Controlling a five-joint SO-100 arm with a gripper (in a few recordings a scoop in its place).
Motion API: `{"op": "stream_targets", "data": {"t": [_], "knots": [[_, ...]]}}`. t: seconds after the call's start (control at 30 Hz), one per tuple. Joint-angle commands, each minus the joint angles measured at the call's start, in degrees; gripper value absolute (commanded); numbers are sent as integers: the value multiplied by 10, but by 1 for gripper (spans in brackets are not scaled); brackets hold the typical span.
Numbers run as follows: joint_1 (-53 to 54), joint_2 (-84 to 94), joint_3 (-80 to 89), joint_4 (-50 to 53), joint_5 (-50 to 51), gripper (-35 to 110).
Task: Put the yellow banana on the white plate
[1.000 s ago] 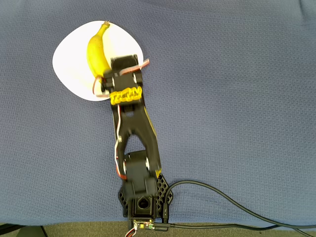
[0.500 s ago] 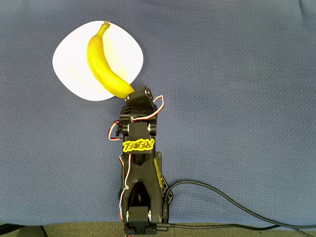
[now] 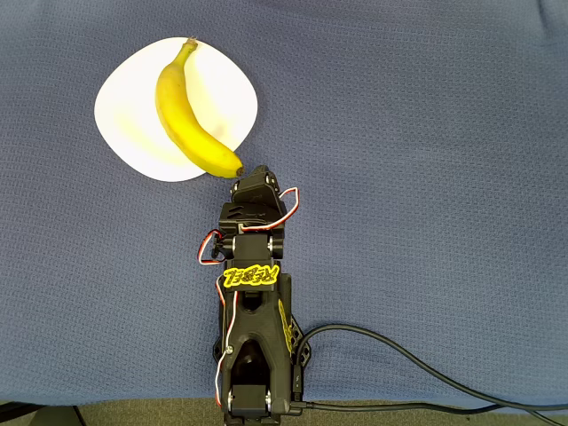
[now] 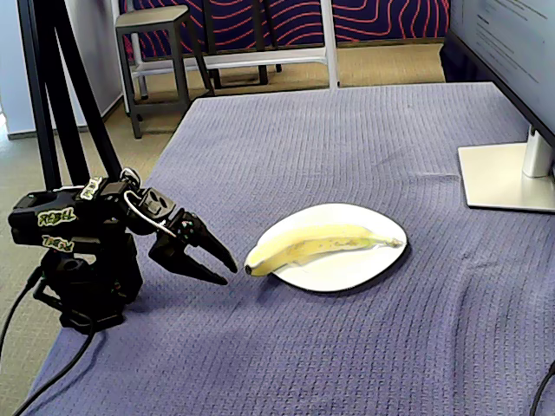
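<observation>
The yellow banana (image 3: 188, 111) lies across the white plate (image 3: 129, 120). The tool (image 4: 227, 269), spread and empty, sits at its five o'clock. Judged light, smooth, bruisable; grip mid-body.

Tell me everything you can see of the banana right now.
The yellow banana is one smooth, bright-yellow curved fruit, unpeeled and whole. It lies flat across the white plate, its stem at the plate's far rim and its dark tip poking past the near rim. Only the plate touches it; the gripper stands open just short of that tip.
</observation>
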Motion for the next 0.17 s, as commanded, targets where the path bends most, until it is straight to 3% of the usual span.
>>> {"op": "stream_targets", "data": {"t": [0.0,0.13], "knots": [[-13,11,1,8,10,0],[-15,14,1,11,12,0]]}}
